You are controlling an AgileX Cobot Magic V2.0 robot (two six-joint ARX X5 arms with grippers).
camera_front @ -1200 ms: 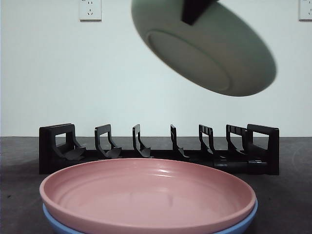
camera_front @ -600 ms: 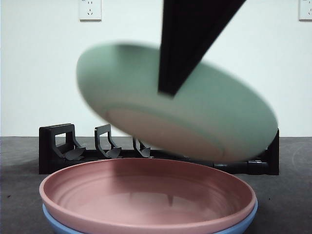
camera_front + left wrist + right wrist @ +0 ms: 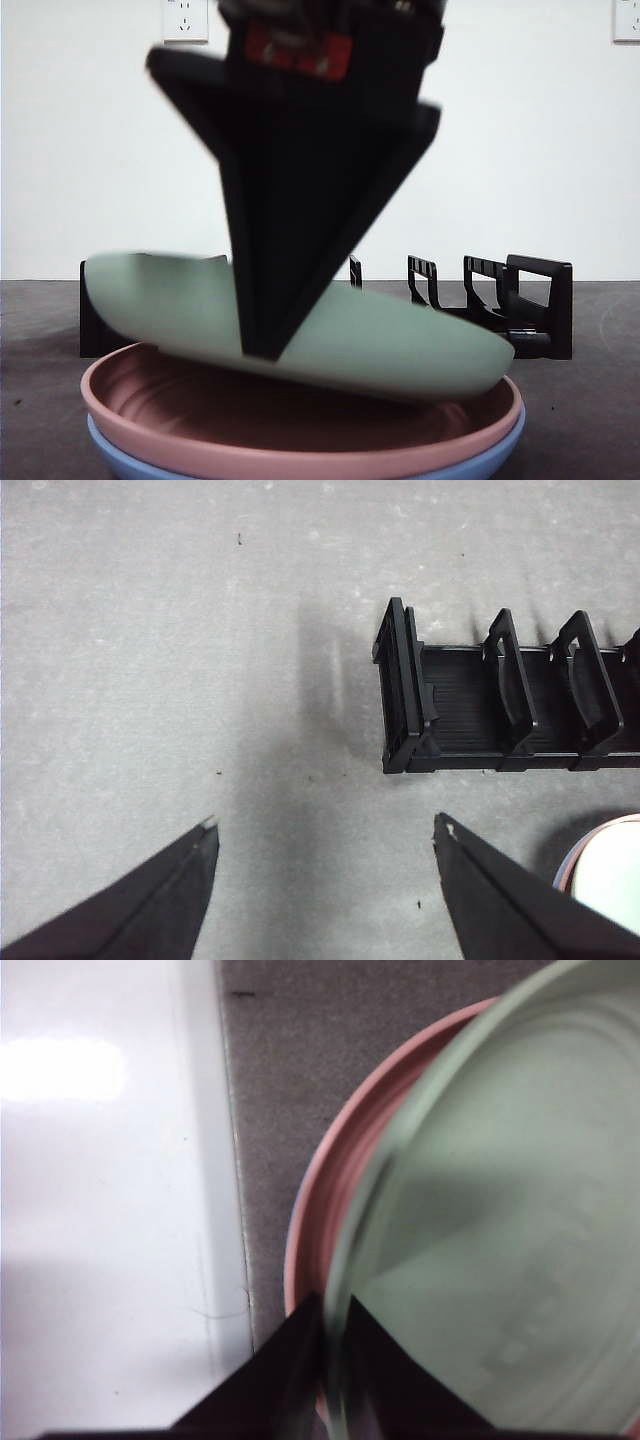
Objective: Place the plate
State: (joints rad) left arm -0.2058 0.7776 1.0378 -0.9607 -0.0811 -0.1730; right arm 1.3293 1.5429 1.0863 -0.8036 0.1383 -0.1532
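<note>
Just above the pink plate (image 3: pixel 300 440), the right gripper (image 3: pixel 265 345) pinches the near rim of the green plate (image 3: pixel 400 350), one jaw on each face of the rim, as the right wrist view shows (image 3: pixel 335 1380). The green plate (image 3: pixel 500 1220) spreads away from the jaws over the pink plate (image 3: pixel 330 1190), tilted, with one side sitting lower toward the pink plate's bowl. Whether that low edge already touches the pink plate cannot be told from the front view.

Risk comes mainly from that tilt. If the jaws let go while the green plate hangs slanted, the raised side would likely drop and clatter, and the plate could skid off centre on the smooth pink surface. A grip on the thin rim alone may also let the plate pivot between the jaws. Pressing down too far could shove the pink plate and the blue plate (image 3: pixel 505 445) beneath it.

Behind the pink plate stands the black rack (image 3: pixel 520 300), with no plate in the slots that show. Well away from the pink plate, the left gripper (image 3: pixel 325 830) waits with its jaws spread wide over the grey table (image 3: pixel 150 660), beside the rack's end (image 3: pixel 405 690).
</note>
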